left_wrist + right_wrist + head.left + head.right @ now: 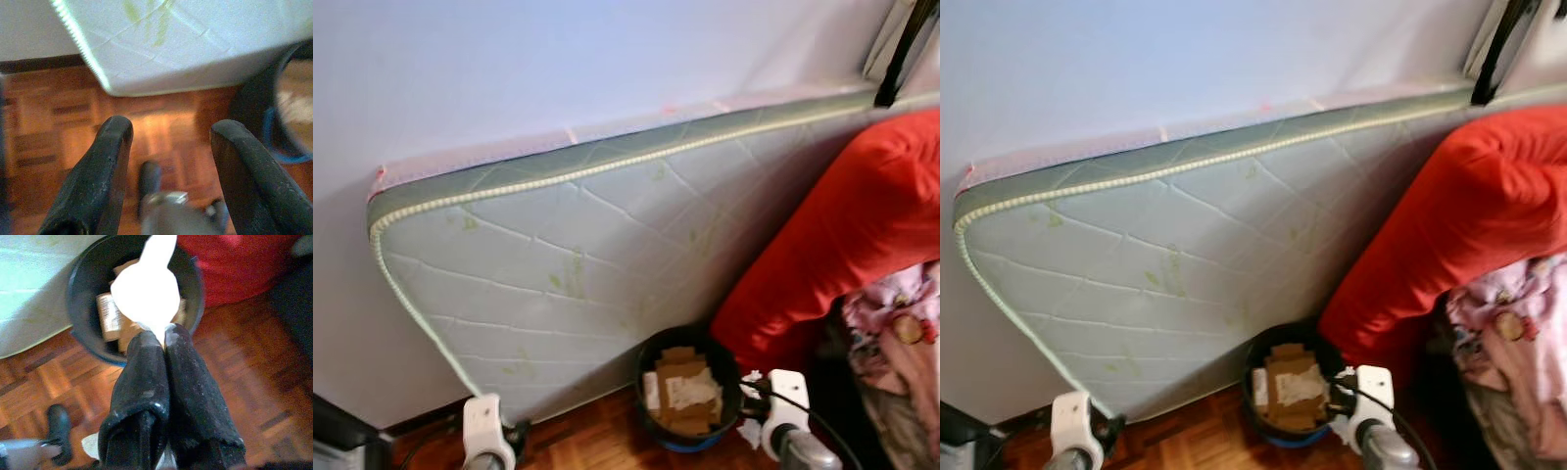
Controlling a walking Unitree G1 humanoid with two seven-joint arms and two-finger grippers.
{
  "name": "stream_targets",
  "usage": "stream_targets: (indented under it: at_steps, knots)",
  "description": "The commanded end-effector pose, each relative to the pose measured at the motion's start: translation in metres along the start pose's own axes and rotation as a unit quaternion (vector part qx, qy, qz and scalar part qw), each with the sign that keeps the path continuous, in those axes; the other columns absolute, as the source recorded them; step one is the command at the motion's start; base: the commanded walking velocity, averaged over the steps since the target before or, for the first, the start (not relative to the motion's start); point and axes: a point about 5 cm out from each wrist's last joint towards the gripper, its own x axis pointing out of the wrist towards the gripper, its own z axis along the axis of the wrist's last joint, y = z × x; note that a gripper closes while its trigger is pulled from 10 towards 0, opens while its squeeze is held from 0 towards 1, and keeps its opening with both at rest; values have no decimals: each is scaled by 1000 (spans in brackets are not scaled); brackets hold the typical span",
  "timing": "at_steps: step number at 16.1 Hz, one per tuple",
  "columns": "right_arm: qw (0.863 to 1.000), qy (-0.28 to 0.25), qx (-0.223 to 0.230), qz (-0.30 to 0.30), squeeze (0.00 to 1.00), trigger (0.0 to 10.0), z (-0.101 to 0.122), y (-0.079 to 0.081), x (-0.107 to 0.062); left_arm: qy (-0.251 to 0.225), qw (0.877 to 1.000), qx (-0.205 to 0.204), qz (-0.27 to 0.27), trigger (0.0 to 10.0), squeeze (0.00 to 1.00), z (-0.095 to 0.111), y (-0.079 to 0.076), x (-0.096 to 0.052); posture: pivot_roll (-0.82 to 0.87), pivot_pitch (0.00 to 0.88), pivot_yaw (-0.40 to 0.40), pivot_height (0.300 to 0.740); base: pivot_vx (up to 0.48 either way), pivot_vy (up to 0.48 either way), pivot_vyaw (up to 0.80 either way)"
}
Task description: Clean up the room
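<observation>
Right gripper (164,340) pinches a white tissue (145,289) between closed fingers, held just above the black bin (83,279) of cardboard scraps on the parquet floor (234,377). Left gripper (171,137) hangs spread wide and empty near the mattress (578,264) corner.

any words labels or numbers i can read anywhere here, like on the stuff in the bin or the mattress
No text can be read in these pictures.
Cardboard pieces in the black bin: one may carry a pale label, too blurred to read.
Mattress: only faint green leaf marks, no writing.
White tissue held in the shut right gripper: blank.
Pink patterned fabric beside the red cushion: a print, no legible words.
</observation>
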Motion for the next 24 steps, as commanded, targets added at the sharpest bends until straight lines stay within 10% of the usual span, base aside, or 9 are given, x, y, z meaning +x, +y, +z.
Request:
stream_targets:
  at_steps: [1, 24]
  knots:
    - [1000, 5, 26, -8, 0, 10000, -13, -5, -4, 14, 1000, 21, -10, 10000, 0, -12, 4, -5, 68, 101, -8, 739, 0, 0, 0]
    - [999, 29, 15, -21, 0, 10000, -39, -5, -12, 27, 999, 34, -13, 10000, 0, -34, 9, -16, 27, 144, -14, 739, 151, 0, 0]
